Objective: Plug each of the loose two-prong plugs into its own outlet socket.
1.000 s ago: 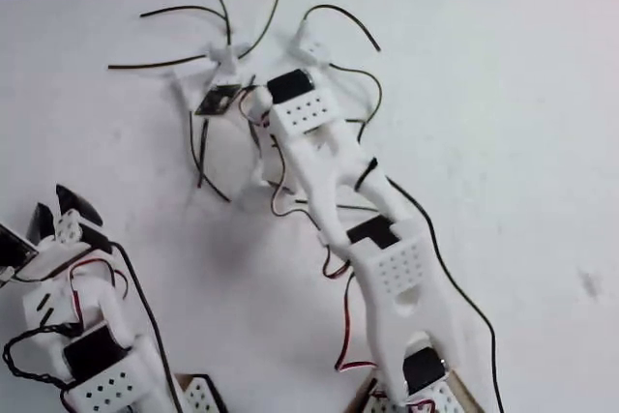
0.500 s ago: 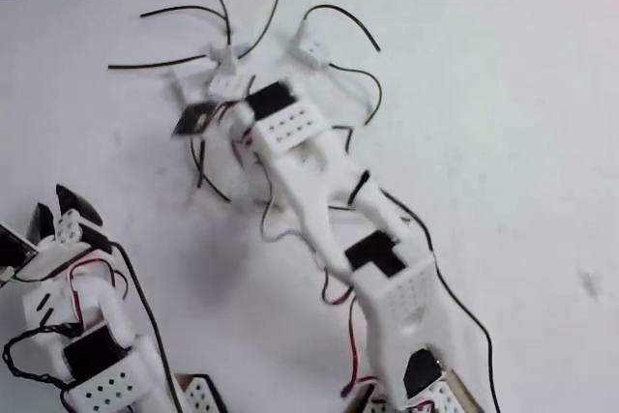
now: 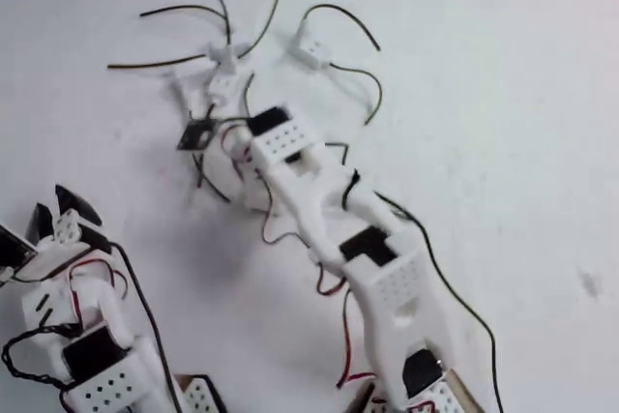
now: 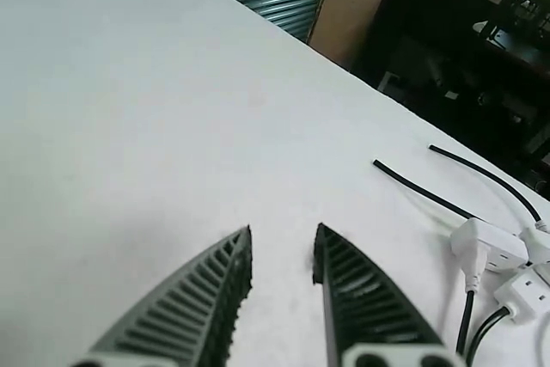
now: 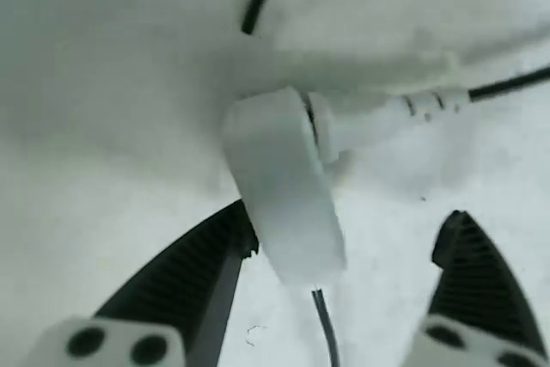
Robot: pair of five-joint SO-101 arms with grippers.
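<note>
Table (image 3: 503, 142): white and wide, carrying both arms and all the wiring.
Right arm (image 3: 387, 278): white, stretched from the near edge diagonally toward the far left of the table, with red and black wires along it.
Left arm (image 3: 87, 336): folded at the near left corner, well apart from the plugs.
Right gripper (image 3: 198, 134): low over the table, just beside the pair of white pieces. In its own wrist view the right gripper (image 5: 351, 217) has its jaws wide apart and grips nothing.
Left gripper (image 3: 56, 212): dark fingers point toward the far side. In its own wrist view the left gripper (image 4: 279, 242) has its jaws parted by a narrow gap, with bare table between them and nothing held.
Cords (image 3: 184, 12): thin black lengths curl out from the white pieces across the far left of the table.
White block (image 5: 288, 182): lies on the table between the right gripper's jaws, up against one finger (image 5: 202, 277) and apart from the other finger (image 5: 473, 272). A ribbed plug neck (image 5: 387, 113) meets its side.
White plug pieces (image 3: 223, 74): two lie close together, just beyond the right gripper. From the left wrist the white plug pieces (image 4: 485, 245) sit side by side, well away from that gripper's tips.
Lone white piece (image 3: 309, 48): lies to the right of the pair, apart from both grippers.
Markings: too small or blurred to make out.
</note>
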